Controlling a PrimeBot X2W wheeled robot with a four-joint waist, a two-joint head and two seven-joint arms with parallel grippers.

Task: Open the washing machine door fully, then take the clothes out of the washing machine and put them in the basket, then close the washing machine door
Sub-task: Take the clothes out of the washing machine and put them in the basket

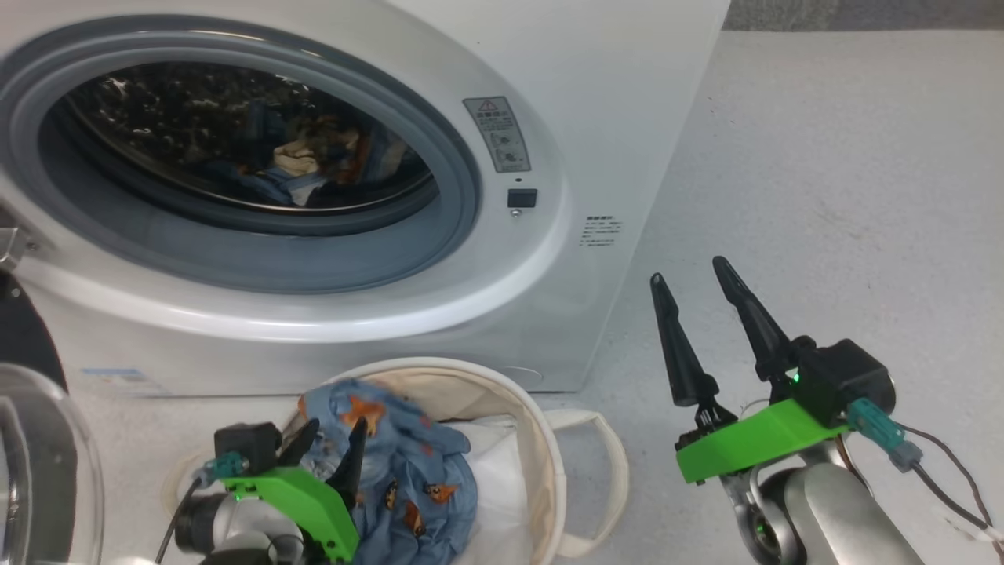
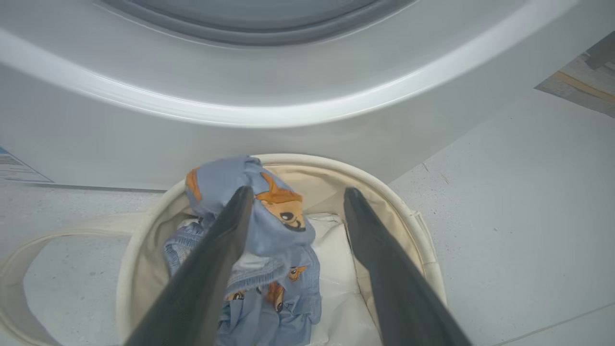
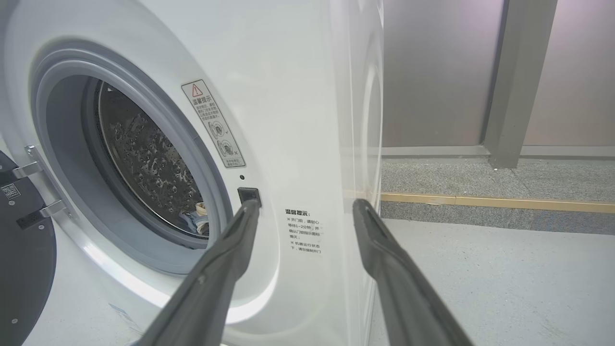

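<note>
1. Head view: we are looking at the washing machine [image 1: 596,118], with its round opening taking up the 10 o'clock part of the frame. The washing machine door [image 1: 20,337] is standing swung open at the 8 o'clock edge, and its clear glass bowl [image 1: 47,455] is bulging toward us below the black rim.
2. Inside the perforated drum [image 1: 157,102], clothes [image 1: 302,169] are lying in a low heap of blue and cream pieces, at about 5 o'clock within the opening.
3. The basket [image 1: 471,388] is sitting on the floor [image 1: 823,196] at 6 o'clock, just in front of the machine. A blue garment [image 1: 423,471] printed with orange figures is lying heaped in it, over a white sheet [image 1: 498,463].
4. The left gripper [image 1: 337,424], at 7 o'clock, is reaching over the basket. In the left wrist view we are seeing its fingers spread wide. The garment is lying below the finger at 9 o'clock, while the other finger is standing clear of it, so nothing is being pinched.
5. The right gripper [image 1: 689,271], at 4 o'clock, is hovering above the floor beside the machine's right front corner. Its fingers are parted and holding nothing. In the right wrist view they are pointing at that corner, with the clothes showing low in the drum at 9 o'clock.
</note>
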